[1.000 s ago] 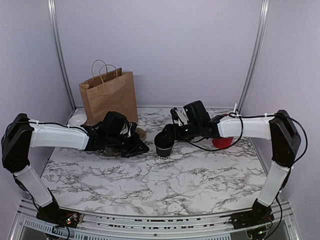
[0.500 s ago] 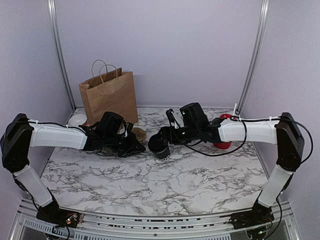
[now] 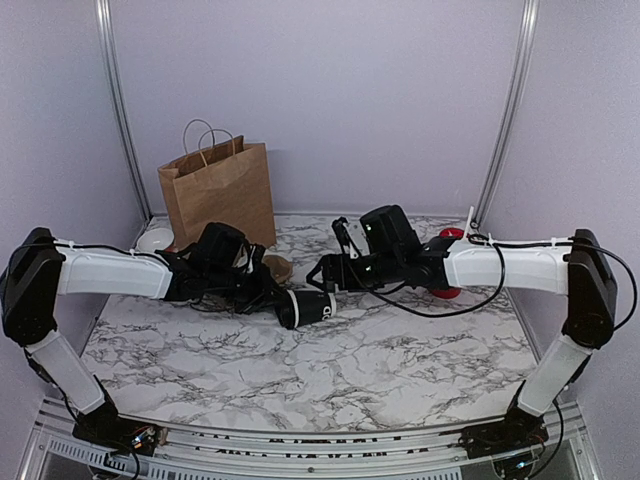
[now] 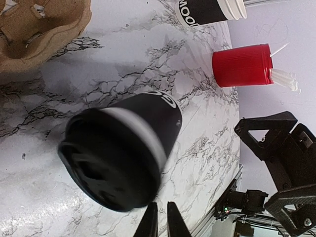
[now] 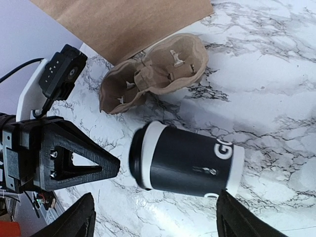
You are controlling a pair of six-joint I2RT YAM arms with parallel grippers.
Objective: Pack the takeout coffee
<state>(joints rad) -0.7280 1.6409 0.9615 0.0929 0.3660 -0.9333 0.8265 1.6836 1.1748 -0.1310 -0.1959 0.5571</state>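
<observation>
Takeout coffee cup lies on its side on the marble bench, about mid-bench, between the two end effectors. Its black lid points toward the left arm and its base toward the right arm. White lettering faces up. The cup is blurred in the left wrist view.

Left end effector: fingers pressed together, nothing between them, tips just beside the lid end of the cup. Contact cannot be told.

Right end effector: fingers spread wide, one to each side of the cup's length. The cup rests on the bench and is not pinched.

Surroundings:
- Moulded-pulp cup carrier just beyond the cup, apart from it.
- Brown paper bag upright at back left, behind the carrier.
- Red cup of white sticks at back right.
- Nested cup stack near the red cup.
</observation>
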